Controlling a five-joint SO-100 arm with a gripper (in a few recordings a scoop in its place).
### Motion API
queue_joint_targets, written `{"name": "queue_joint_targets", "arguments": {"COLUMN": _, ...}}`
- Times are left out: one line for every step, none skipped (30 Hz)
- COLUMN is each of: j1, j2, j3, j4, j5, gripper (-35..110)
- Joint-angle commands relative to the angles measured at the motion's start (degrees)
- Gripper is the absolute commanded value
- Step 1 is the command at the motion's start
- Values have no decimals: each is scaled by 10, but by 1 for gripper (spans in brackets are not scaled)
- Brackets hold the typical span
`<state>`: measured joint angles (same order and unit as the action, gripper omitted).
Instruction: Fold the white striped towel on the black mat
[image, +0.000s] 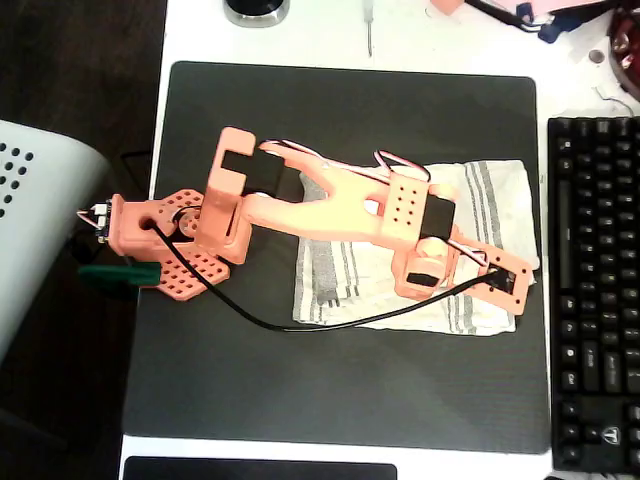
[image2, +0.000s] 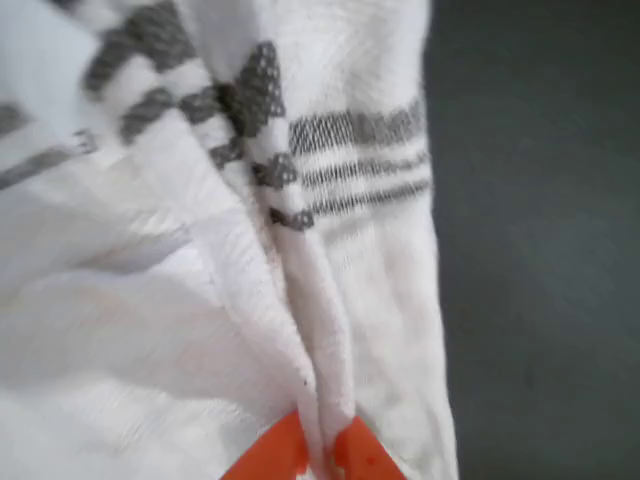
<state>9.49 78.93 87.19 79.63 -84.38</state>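
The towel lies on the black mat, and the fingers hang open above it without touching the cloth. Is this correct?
Not quite. The towel does lie on the black mat, but the wrist view shows the orange fingers closed on a raised ridge of cloth, pinching it, not hanging open above it.

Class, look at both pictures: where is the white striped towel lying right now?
In the overhead view the white striped towel lies on the right half of the black mat, under the orange arm and left of the keyboard.

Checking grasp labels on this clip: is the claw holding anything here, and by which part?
Yes. The claw pinches a raised ridge of the white striped towel, near its edge beside the grey stripes, over the black mat.
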Motion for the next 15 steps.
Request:
{"name": "queue_joint_targets", "arguments": {"j1": 11, "j2": 68, "j3": -6, "j4": 42, "j5": 6, "gripper": 0}}
{"name": "queue_joint_targets", "arguments": {"j1": 11, "j2": 76, "j3": -8, "j4": 55, "j5": 7, "gripper": 0}}
{"name": "queue_joint_targets", "arguments": {"j1": 11, "j2": 84, "j3": -10, "j4": 69, "j5": 10, "gripper": 0}}
{"name": "queue_joint_targets", "arguments": {"j1": 11, "j2": 91, "j3": -10, "j4": 78, "j5": 11, "gripper": 0}}
{"name": "queue_joint_targets", "arguments": {"j1": 14, "j2": 97, "j3": -8, "j4": 84, "j5": 12, "gripper": 0}}
{"name": "queue_joint_targets", "arguments": {"j1": 17, "j2": 100, "j3": -3, "j4": 87, "j5": 14, "gripper": 0}}
{"name": "queue_joint_targets", "arguments": {"j1": 20, "j2": 102, "j3": 5, "j4": 87, "j5": 14, "gripper": 0}}
{"name": "queue_joint_targets", "arguments": {"j1": 25, "j2": 103, "j3": 14, "j4": 88, "j5": 12, "gripper": 0}}
{"name": "queue_joint_targets", "arguments": {"j1": 29, "j2": 103, "j3": 22, "j4": 88, "j5": 11, "gripper": 0}}
{"name": "queue_joint_targets", "arguments": {"j1": 33, "j2": 102, "j3": 30, "j4": 84, "j5": 9, "gripper": 0}}
{"name": "queue_joint_targets", "arguments": {"j1": 39, "j2": 99, "j3": 35, "j4": 81, "j5": 6, "gripper": 0}}
{"name": "queue_joint_targets", "arguments": {"j1": 42, "j2": 97, "j3": 40, "j4": 75, "j5": 4, "gripper": 0}}
{"name": "queue_joint_targets", "arguments": {"j1": 47, "j2": 94, "j3": 47, "j4": 65, "j5": 0, "gripper": 0}}
{"name": "queue_joint_targets", "arguments": {"j1": 53, "j2": 89, "j3": 52, "j4": 54, "j5": -5, "gripper": 0}}
{"name": "queue_joint_targets", "arguments": {"j1": 59, "j2": 83, "j3": 57, "j4": 45, "j5": -11, "gripper": 0}}
